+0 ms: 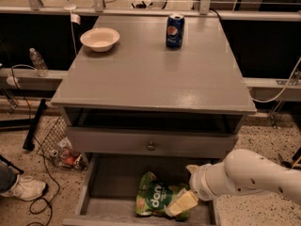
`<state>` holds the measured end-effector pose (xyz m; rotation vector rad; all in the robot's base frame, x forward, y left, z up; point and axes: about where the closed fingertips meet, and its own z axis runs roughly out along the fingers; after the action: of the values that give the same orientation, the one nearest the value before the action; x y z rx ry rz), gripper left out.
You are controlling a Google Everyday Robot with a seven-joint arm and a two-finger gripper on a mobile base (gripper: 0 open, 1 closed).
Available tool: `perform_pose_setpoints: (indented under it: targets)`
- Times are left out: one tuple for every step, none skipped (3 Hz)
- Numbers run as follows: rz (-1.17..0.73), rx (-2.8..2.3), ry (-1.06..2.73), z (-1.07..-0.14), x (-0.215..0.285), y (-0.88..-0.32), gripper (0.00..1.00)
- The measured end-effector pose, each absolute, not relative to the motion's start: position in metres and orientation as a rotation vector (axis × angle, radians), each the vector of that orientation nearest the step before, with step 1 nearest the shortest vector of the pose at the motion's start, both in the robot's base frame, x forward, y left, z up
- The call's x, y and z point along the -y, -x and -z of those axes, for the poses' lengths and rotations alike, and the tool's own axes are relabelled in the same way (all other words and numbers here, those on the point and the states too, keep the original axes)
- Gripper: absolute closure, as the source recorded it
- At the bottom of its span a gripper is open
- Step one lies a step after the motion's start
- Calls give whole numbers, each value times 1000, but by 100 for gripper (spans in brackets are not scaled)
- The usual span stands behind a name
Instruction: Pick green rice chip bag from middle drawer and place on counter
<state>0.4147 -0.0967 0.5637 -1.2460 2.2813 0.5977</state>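
The green rice chip bag (157,197) lies flat on the floor of the pulled-out middle drawer (115,180), right of its centre, logo facing up. My gripper (184,193) is low at the bag's right edge and open. One pale finger (182,203) rests over the bag's right side and the other (192,168) stands apart behind it. The white arm (254,175) reaches in from the right. The grey counter (155,74) is above, with a white bowl (99,38) and a blue Pepsi can (175,30) at its back.
A closed drawer front with a round knob (150,146) sits just above the open drawer, under a dark gap. On the floor at left are a wire basket with clutter (61,147), cables and a shoe (26,187); a water bottle (37,62) stands on a ledge further back.
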Motion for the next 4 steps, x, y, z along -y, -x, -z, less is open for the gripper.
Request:
perform_pose_setpoints:
  targets:
    - [-579,-2320,1251,-536,102,-421,0]
    - [-569,-2364,1239,-488,110,-435,0]
    - [-566,-2379,1243,-464,111,-442,0]
    - [-575,-2393,1256,-436,110,-449,0]
